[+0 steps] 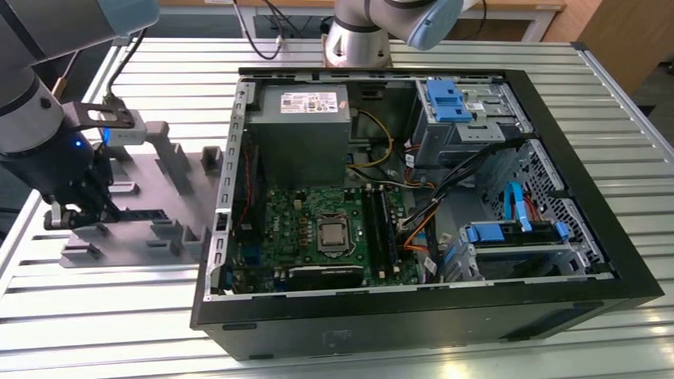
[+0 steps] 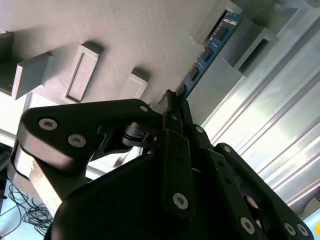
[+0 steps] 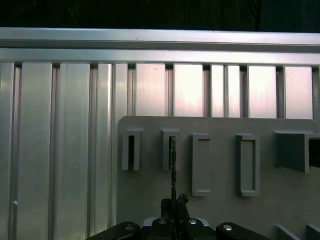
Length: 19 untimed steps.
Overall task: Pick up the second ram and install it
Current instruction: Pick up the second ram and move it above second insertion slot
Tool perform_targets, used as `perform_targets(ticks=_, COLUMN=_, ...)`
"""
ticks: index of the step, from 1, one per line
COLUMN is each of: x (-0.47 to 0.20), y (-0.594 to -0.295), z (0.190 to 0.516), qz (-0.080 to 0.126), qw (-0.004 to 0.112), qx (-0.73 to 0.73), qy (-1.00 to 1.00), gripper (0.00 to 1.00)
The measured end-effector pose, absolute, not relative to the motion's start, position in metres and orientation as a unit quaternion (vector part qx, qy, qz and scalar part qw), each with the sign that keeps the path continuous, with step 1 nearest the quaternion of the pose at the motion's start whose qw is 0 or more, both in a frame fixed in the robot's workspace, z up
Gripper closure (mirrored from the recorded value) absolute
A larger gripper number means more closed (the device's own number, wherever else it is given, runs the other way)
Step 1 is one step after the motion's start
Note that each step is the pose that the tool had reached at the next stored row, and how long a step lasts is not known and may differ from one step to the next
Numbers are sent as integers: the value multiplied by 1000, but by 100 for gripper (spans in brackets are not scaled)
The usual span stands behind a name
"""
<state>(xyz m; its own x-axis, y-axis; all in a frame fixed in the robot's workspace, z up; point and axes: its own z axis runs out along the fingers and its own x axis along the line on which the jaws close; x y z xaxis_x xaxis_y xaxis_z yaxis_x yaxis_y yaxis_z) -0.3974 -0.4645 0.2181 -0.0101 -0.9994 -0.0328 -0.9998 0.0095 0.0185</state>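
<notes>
The second ram [image 2: 207,50] is a thin blue stick with black chips. Its far end is just above a slot of a grey holder block [image 2: 212,22]. My gripper [image 2: 175,100] is shut on its near end. In the first wrist view the ram [image 3: 172,165] shows edge-on, running from the gripper [image 3: 173,202] out over a slot. In the exterior view the gripper [image 1: 79,209] hangs low over the grey holder plate [image 1: 137,245] at the exterior view's left, and the ram [image 1: 142,213] is a dark strip beside it.
An open computer case [image 1: 589,260] lies to the exterior view's right of the plate, with the green motherboard [image 1: 305,213] and its dark memory slots [image 1: 381,229] inside. Cables [image 1: 463,170], a power supply [image 1: 300,130] and blue drive brackets [image 1: 453,99] crowd the case. Ribbed metal table [image 1: 106,316] all around.
</notes>
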Motion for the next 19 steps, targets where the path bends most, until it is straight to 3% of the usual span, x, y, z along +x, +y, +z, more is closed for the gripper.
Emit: perform_targets(ticks=19, x=-397, y=-465, z=223, qz=18, qw=5, qx=-704, qy=710, gripper=86)
